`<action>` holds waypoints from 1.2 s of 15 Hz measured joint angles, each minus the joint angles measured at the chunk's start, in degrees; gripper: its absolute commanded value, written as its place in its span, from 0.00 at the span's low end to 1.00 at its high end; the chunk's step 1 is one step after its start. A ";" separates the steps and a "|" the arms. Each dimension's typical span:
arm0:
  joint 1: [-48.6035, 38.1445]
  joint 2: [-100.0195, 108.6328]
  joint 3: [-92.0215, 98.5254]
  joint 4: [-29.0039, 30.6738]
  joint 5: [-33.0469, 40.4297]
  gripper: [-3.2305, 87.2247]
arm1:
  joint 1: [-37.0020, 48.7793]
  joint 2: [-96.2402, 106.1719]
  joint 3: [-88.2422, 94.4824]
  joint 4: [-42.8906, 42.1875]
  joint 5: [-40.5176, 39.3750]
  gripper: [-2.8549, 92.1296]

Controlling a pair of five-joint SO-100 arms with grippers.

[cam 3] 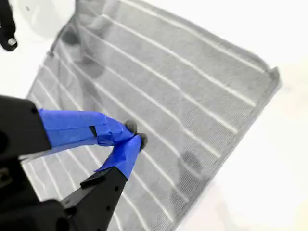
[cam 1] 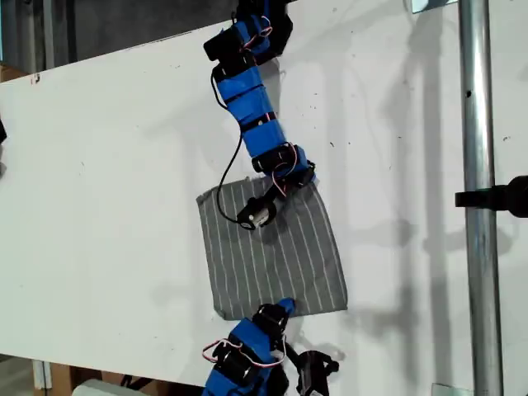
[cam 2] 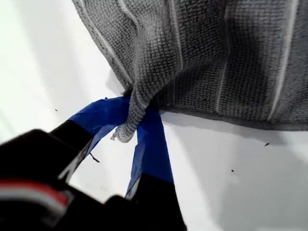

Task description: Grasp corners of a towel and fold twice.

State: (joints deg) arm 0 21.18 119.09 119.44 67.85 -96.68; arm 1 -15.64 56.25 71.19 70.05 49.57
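The grey white-striped towel (cam 1: 280,256) lies spread nearly flat on the white table (cam 1: 107,206). My first gripper (cam 1: 285,307) sits at the towel's edge nearest the exterior view's bottom. In the first wrist view my second gripper (cam 2: 132,120) is shut on the towel's bunched upper right corner. My second gripper (cam 1: 301,177) reaches from the top of the exterior view to the towel's upper right corner. My first gripper's blue fingers (cam 3: 115,137) are pressed together over the towel (cam 3: 183,82), with their own dark grey tips showing and no cloth between them.
A metal pole (cam 1: 477,165) with a black clamp (cam 1: 499,198) stands at the exterior view's right. The table's near edge runs just below the first arm's base (cam 1: 247,367). A dark part (cam 3: 7,29) shows beyond the towel in the second wrist view.
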 measured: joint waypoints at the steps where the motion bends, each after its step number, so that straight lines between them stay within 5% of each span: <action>1: 3.60 -4.13 -2.90 0.18 -2.20 0.00 | 0.26 0.00 0.00 0.18 0.00 0.03; 3: 8.96 -8.09 -6.42 0.70 -3.34 0.03 | 0.44 0.00 0.00 0.35 0.00 0.03; 4: 10.90 -8.17 -7.38 0.70 -3.34 0.26 | 0.44 0.00 0.00 0.35 0.00 0.03; 5: 12.74 -7.91 -7.56 0.70 -3.60 0.35 | 0.44 0.00 0.00 0.35 0.00 0.03; 8: 14.94 -2.55 -2.72 -0.35 -5.01 0.35 | 0.44 0.00 0.00 0.35 0.00 0.03; 11: 15.03 -8.79 1.32 -9.23 -6.06 0.34 | 0.44 0.00 0.00 0.35 0.00 0.03; 18: 15.29 -37.88 -13.36 -10.28 -12.22 0.30 | 0.44 0.00 0.00 1.05 0.00 0.03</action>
State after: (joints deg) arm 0 36.47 81.21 106.08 57.57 -108.90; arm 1 -15.21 56.25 71.19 71.10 49.57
